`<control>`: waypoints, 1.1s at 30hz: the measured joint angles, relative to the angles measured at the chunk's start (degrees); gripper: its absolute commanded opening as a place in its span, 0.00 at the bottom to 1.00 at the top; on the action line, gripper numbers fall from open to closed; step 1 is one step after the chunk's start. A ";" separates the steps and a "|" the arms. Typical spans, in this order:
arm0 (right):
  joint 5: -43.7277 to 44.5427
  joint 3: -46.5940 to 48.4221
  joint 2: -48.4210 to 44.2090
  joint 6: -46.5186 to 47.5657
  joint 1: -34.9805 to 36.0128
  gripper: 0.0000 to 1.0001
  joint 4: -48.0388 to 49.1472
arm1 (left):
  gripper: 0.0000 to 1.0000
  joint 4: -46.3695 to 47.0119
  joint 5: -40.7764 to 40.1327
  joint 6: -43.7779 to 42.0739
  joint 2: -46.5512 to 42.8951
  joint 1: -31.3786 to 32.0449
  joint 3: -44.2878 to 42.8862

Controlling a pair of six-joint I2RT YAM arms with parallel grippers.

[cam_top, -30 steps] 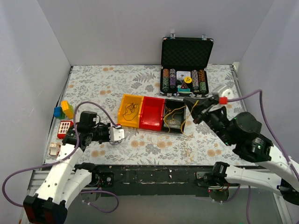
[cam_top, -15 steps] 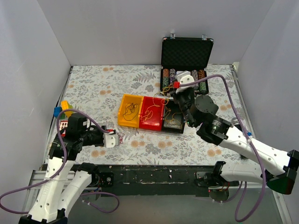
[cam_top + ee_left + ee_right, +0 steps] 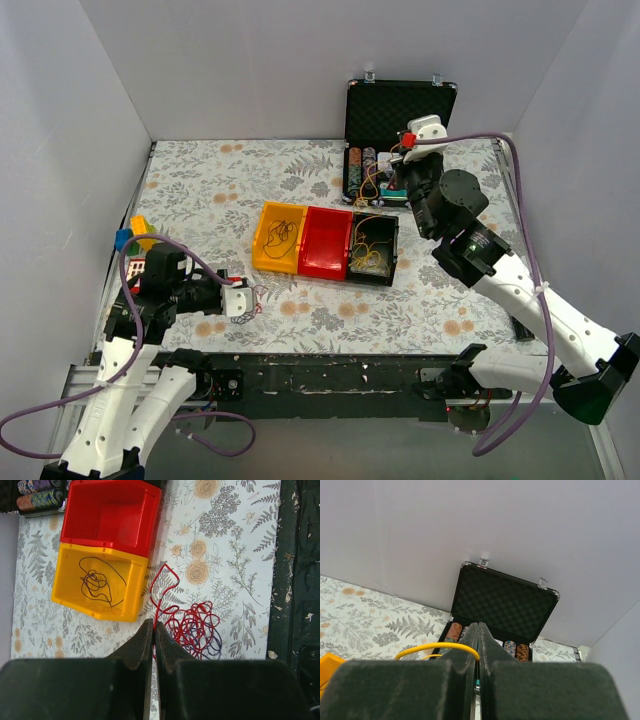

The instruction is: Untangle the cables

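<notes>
My left gripper (image 3: 153, 626) is shut on a thin red cable. The cable runs into a red and dark purple clump (image 3: 196, 629) on the floral cloth, just in front of the yellow bin (image 3: 120, 611); the clump also shows in the top view (image 3: 256, 294) beside that gripper (image 3: 240, 299). A dark cable (image 3: 95, 582) lies coiled in the yellow bin. My right gripper (image 3: 478, 628) is shut on a yellow cable (image 3: 437, 646) and holds it up near the chip case (image 3: 399, 112). That cable hangs down (image 3: 372, 182) into the black bin (image 3: 393, 246).
A red bin (image 3: 326, 246) stands between the yellow bin (image 3: 259, 240) and the black one and holds nothing. The open case holds poker chips (image 3: 452, 630). Toy blocks (image 3: 140, 232) lie at the left edge. White walls enclose the table.
My right gripper swung over the bins, then back and right toward the chip case, lifting the yellow cable out of the red bin. My left gripper drew back with the red cable, then stayed.
</notes>
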State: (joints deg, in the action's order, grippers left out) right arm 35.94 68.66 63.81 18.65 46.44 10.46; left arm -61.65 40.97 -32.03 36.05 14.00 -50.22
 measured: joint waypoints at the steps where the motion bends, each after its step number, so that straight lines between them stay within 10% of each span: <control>1: -0.46 0.20 0.00 -0.31 -0.70 0.01 -0.15 | 0.00 0.00 0.07 0.09 0.00 0.00 0.04; 33: -6.38 -15.32 -0.81 -5.16 -7.85 0.01 -1.22 | 0.00 0.85 0.70 2.51 -0.28 0.48 0.17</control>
State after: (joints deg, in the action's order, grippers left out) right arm 29.56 53.34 63.00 13.50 38.59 9.23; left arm -60.80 41.67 -29.52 35.77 14.48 -50.04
